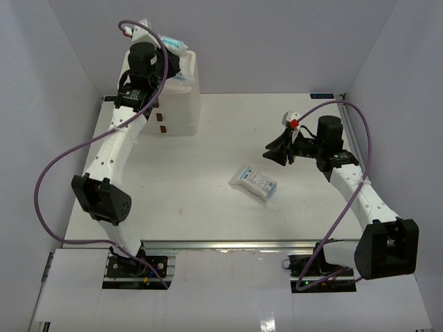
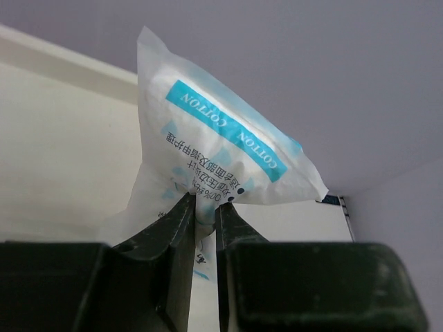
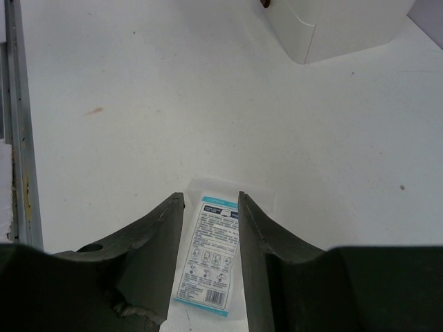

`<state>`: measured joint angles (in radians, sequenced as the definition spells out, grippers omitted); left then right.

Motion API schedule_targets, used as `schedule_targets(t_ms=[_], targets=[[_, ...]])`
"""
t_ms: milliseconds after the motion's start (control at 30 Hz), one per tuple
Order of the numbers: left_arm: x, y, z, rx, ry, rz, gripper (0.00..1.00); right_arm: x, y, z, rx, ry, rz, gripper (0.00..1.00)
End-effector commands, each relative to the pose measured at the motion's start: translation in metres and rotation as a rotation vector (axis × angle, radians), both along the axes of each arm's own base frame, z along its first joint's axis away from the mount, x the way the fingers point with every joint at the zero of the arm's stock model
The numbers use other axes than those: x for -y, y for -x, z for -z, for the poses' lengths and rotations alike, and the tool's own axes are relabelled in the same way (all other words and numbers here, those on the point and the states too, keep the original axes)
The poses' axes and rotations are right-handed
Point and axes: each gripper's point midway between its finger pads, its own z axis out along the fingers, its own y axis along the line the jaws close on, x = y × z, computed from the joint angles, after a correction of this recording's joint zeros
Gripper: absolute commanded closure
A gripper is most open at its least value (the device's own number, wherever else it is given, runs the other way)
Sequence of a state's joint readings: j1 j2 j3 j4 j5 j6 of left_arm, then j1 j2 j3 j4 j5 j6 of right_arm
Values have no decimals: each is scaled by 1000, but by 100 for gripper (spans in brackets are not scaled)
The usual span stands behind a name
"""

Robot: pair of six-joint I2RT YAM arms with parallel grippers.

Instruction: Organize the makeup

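My left gripper [image 2: 205,204] is shut on a white-blue sachet pack [image 2: 221,149] marked COTTON, holding it up in the air; in the top view the pack [image 1: 174,45] and gripper [image 1: 166,55] are above the white drawer box [image 1: 181,104] at the back left. A second white-blue sachet pack [image 1: 254,182] lies flat on the table near the middle. My right gripper [image 1: 284,151] is open and empty, hovering above and to the right of it; in the right wrist view that pack [image 3: 210,257] shows between the open fingers, below them.
The white drawer box also shows in the right wrist view [image 3: 332,28] at the top. The table's metal edge rail [image 3: 17,131] runs along the left of that view. Walls enclose the table on the left, back and right.
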<state>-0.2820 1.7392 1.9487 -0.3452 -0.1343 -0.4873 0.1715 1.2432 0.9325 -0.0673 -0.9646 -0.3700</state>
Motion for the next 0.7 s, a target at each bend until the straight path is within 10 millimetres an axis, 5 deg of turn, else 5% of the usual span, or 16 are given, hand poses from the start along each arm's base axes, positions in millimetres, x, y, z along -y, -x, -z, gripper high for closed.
schedule_targets(t_ms=[0,33,300,667], targets=[[-20,-35,-21,90,-78,-115,100,0,7,-5,24,-14,-24,56],[-22,-34,-29,110,-83,-123,100,0,7,-5,22,-13,-24,56],[-23,-74,6,81,-146,-172,100,1,5,-1,17,-6,-18,56],[-38,-84,18,67,-197,-239,91,3,3,2,14,-2,-12,56]])
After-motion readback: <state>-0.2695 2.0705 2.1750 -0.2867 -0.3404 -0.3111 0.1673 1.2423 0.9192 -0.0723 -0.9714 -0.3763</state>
